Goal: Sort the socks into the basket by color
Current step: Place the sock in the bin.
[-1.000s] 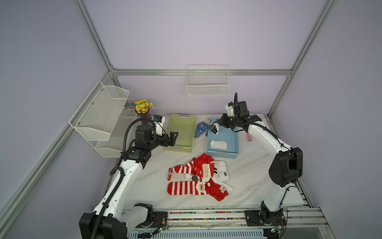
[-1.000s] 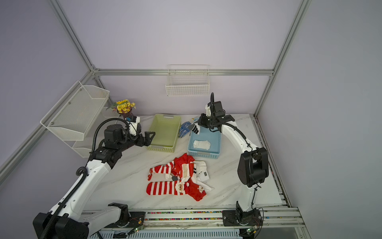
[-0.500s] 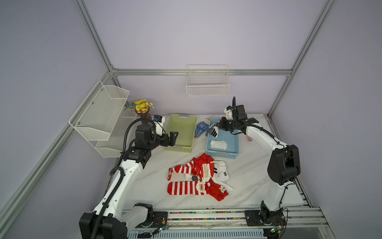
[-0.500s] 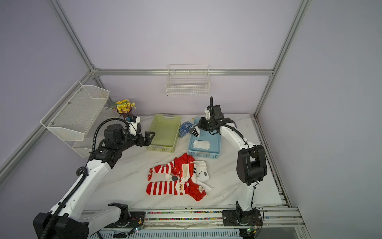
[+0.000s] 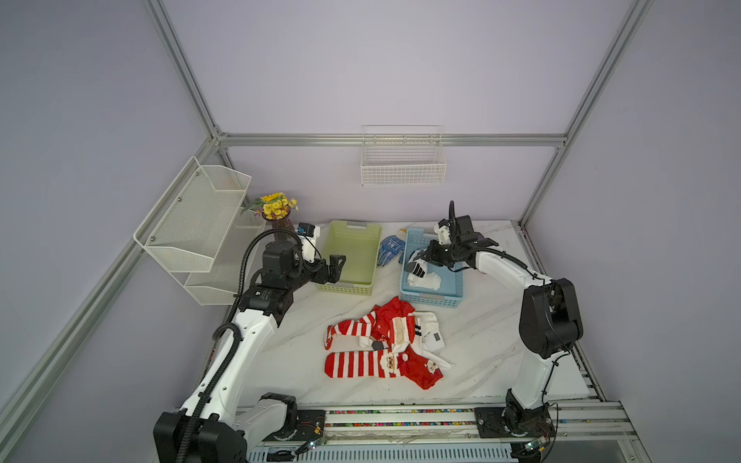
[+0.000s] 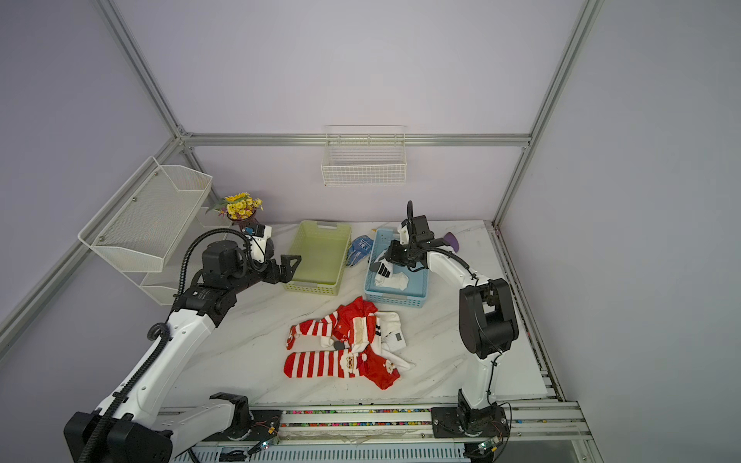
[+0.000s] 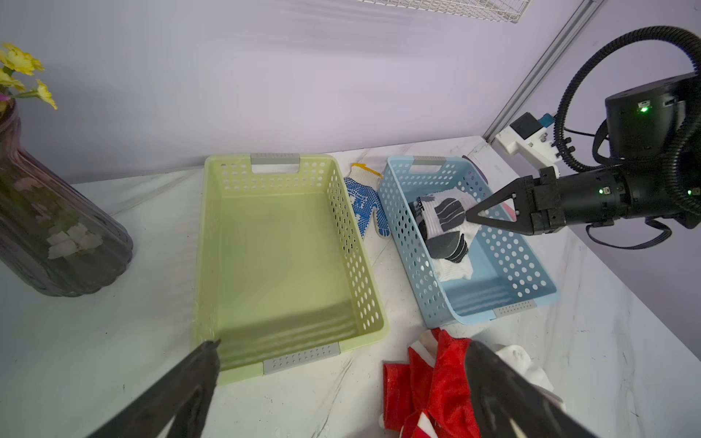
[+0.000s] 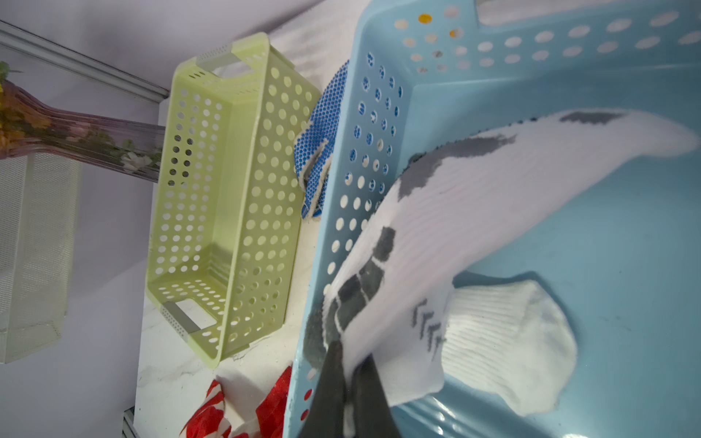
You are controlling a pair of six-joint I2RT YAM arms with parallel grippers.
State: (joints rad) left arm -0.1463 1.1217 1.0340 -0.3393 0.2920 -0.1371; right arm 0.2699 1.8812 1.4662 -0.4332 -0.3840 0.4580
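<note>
Since a second ago the right pincer (image 5: 426,259) has dropped lower. It has carried its white sock (image 5: 416,267) down inside the blue basket (image 5: 431,298). The left arm has not shifted.

The right pincer's jaws are pressed together on a fold of that sock, which is white with black and grey marks. In the right wrist view the fabric (image 8: 455,212) drapes away from the closed tips. A second white sock (image 5: 428,281) lies on the basket floor just under it; whether the two touch I cannot tell.

The left pincer (image 5: 336,267) hangs with its jaws spread wide and nothing between them, over the near left corner of the green basket (image 5: 345,287). In both top views this basket stands left of the blue one, in the middle of the frame. A blue dotted glove (image 5: 389,249) lies on the worktop (image 5: 280,340) between the two baskets.

Lower in the frame, below the blue basket, the red striped socks (image 5: 361,362) lie in a heap on the worktop. More white socks (image 5: 432,332) are tangled into the heap's right side.
</note>
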